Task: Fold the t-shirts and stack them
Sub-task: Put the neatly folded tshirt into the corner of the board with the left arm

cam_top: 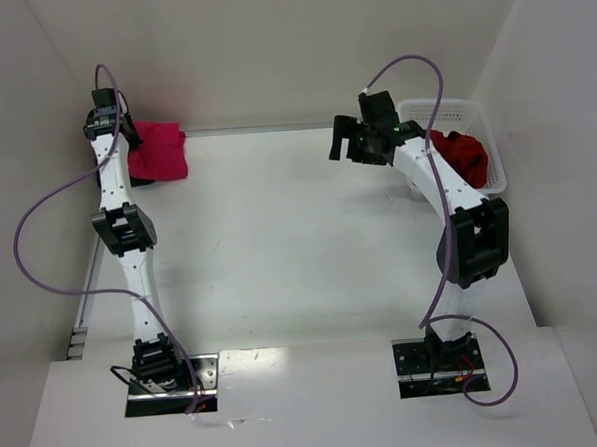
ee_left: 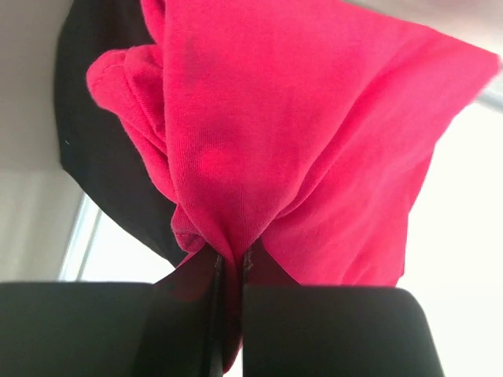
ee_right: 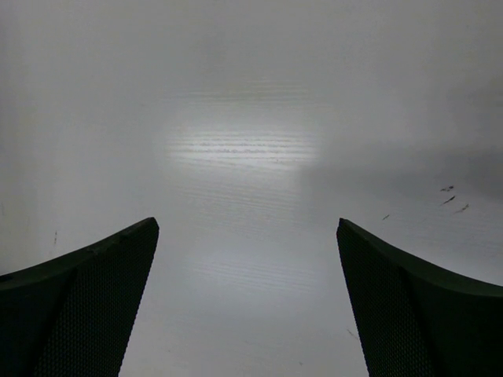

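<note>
The left gripper point(ee_left: 230, 271) is clenched on a fold of the bright crimson-pink soft cloth t-shirt point(ee_left: 299, 133). Its two black fingers point(ee_left: 330, 330) are pressed together with only a thin strip of cloth between them. The shirt bunches at the fingertips and fans out beyond them, filling most of the wrist view. Behind it, to the left of the fingers, lies a black cloth t-shirt point(ee_left: 94, 157), partly covered by the pink one. Seen from above, both sit at the far left corner of the white table point(cam_top: 280, 244), close to the side wall.

The right gripper point(ee_right: 247, 228) is released. Its dark textured fingers point(ee_right: 78, 314) are spread wide, with bare table between and beyond them. Behind that wrist, away from the fingertips, stands a white plastic lattice basket point(cam_top: 494, 171) holding crumpled darker red t-shirts point(cam_top: 462, 153); how many cannot be told. The right forearm crosses in front of the basket's near left corner. Purple cables point(cam_top: 40, 267) loop from each arm.
</note>
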{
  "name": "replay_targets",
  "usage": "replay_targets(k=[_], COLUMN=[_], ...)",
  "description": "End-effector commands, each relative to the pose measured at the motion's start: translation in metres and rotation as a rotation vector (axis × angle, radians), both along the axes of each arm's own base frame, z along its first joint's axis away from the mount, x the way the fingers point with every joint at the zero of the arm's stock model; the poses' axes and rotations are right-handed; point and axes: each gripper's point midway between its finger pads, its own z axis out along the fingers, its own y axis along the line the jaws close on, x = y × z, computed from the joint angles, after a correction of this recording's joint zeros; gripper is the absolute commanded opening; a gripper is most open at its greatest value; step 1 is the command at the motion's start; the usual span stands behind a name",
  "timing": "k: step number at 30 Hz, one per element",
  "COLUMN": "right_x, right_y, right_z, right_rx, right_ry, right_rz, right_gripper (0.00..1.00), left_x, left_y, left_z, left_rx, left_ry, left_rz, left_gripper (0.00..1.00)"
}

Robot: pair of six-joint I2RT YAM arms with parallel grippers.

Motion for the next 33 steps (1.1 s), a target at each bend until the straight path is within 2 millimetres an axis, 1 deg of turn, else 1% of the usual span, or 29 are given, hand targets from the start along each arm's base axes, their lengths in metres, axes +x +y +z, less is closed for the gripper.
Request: replay_targets(k=[1, 2, 3, 4, 5, 7, 8, 9, 10, 11, 13, 14, 15, 16, 17, 18, 19, 20, 22, 23, 24, 25, 26, 27, 28, 29, 30, 31, 33], right_x=[-0.006, -0.007, -0.009, -0.007, -0.009, -0.007, -0.008, -0.010, -0.008, -0.010, -0.008, -0.010, -0.010, -0.010, -0.010, -0.010, -0.009, -0.010, -0.010, -0.010, -0.010, -0.010, -0.010, -0.010, -0.010, -0.010, -0.010, -0.010, -0.010], right_y=[-0.001, 0.000, -0.001, 0.000, 0.000, 0.001, 0.000, 0.000, 0.001, 0.001, 0.001, 0.003, 0.003, 0.003, 0.003, 0.003, 0.003, 0.003, 0.003, 0.003, 0.003, 0.004, 0.005, 0.005, 0.005, 0.005, 0.005, 0.005, 0.006], right_z=[0.021, 0.024, 0.018, 0.020, 0.016, 0.018, 0.014, 0.011, 0.012, 0.008, 0.009, 0.006, 0.006, 0.006, 0.006, 0.006, 0.007, 0.004, 0.004, 0.004, 0.004, 0.002, 0.002, 0.002, 0.002, 0.002, 0.002, 0.002, 0.002], right_rx=[0.057, 0.071, 0.067, 0.080, 0.077, 0.093, 0.090, 0.095, 0.098, 0.102, 0.105, 0.108, 0.115, 0.115, 0.115, 0.115, 0.118, 0.115, 0.115, 0.121, 0.121, 0.122, 0.134, 0.134, 0.134, 0.134, 0.134, 0.134, 0.140], right_ry=[-0.053, -0.059, -0.046, -0.051, -0.043, -0.047, -0.038, -0.027, -0.035, -0.023, -0.031, -0.020, -0.018, -0.018, -0.018, -0.018, -0.026, -0.018, -0.018, -0.015, -0.015, -0.017, -0.012, -0.012, -0.012, -0.012, -0.012, -0.012, -0.010], right_rz=[-0.030, -0.040, -0.041, -0.049, -0.050, -0.061, -0.062, -0.069, -0.069, -0.076, -0.076, -0.068, -0.074, -0.074, -0.074, -0.074, -0.074, -0.074, -0.074, -0.080, -0.080, -0.080, -0.079, -0.079, -0.079, -0.079, -0.079, -0.079, -0.085], right_gripper=[1.00, 1.00, 1.00, 1.00, 1.00, 1.00, 1.00, 1.00, 1.00, 1.00, 1.00, 1.00, 1.00, 1.00, 1.00, 1.00, 1.00, 1.00, 1.00, 1.00, 1.00, 1.00, 1.00, 1.00, 1.00, 1.00, 1.00, 1.00, 1.00], left_x=[0.016, 0.018, 0.020, 0.019, 0.020, 0.023, 0.024, 0.025, 0.026, 0.026, 0.025, 0.023, 0.021, 0.020, 0.020, 0.015, 0.013, 0.011, 0.006, 0.006, 0.006, 0.002, 0.002, 0.000, -0.001, -0.001, 0.001, 0.000, 0.001], left_y=[0.010, 0.009, 0.009, 0.011, 0.008, 0.006, 0.007, 0.005, -0.002, 0.000, -0.005, -0.003, -0.001, 0.008, 0.008, 0.025, 0.031, 0.037, 0.050, 0.052, 0.052, 0.058, 0.058, 0.065, 0.071, 0.071, 0.069, 0.074, 0.072], left_z=[0.090, 0.092, 0.088, 0.092, 0.097, 0.100, 0.102, 0.102, 0.102, 0.112, 0.123, 0.129, 0.139, 0.141, 0.150, 0.150, 0.158, 0.158, 0.159, 0.158, 0.154, 0.161, 0.156, 0.152, 0.154, 0.149, 0.141, 0.138, 0.127], left_rx=[0.054, 0.050, 0.025, 0.015, 0.009, 0.005, 0.000, -0.006, -0.030, -0.044, -0.058, -0.049, -0.033, -0.021, -0.015, -0.022, -0.026, -0.036, -0.036, -0.031, -0.035, -0.029, -0.033, -0.035, -0.030, -0.033, -0.048, -0.052, -0.061], left_ry=[-0.239, -0.250, -0.256, -0.268, -0.284, -0.298, -0.309, -0.311, -0.317, -0.343, -0.369, -0.376, -0.393, -0.402, -0.421, -0.425, -0.450, -0.454, -0.456, -0.455, -0.445, -0.455, -0.444, -0.434, -0.442, -0.433, -0.415, -0.414, -0.388], left_rz=[0.002, -0.006, -0.017, -0.026, -0.040, -0.051, -0.046, -0.055, -0.088, -0.092, -0.103, -0.095, -0.084, -0.065, -0.067, -0.029, -0.021, -0.002, 0.013, 0.021, 0.022, 0.031, 0.033, 0.044, 0.052, 0.053, 0.046, 0.047, 0.034], left_gripper=[0.00, 0.00, 0.00, 0.00, 0.00, 0.00, 0.00, 0.00, 0.00, 0.00, 0.00, 0.00, 0.00, 0.00, 0.00, 0.00, 0.00, 0.00, 0.00, 0.00, 0.00, 0.00, 0.00, 0.00, 0.00, 0.00, 0.00, 0.00, 0.00])
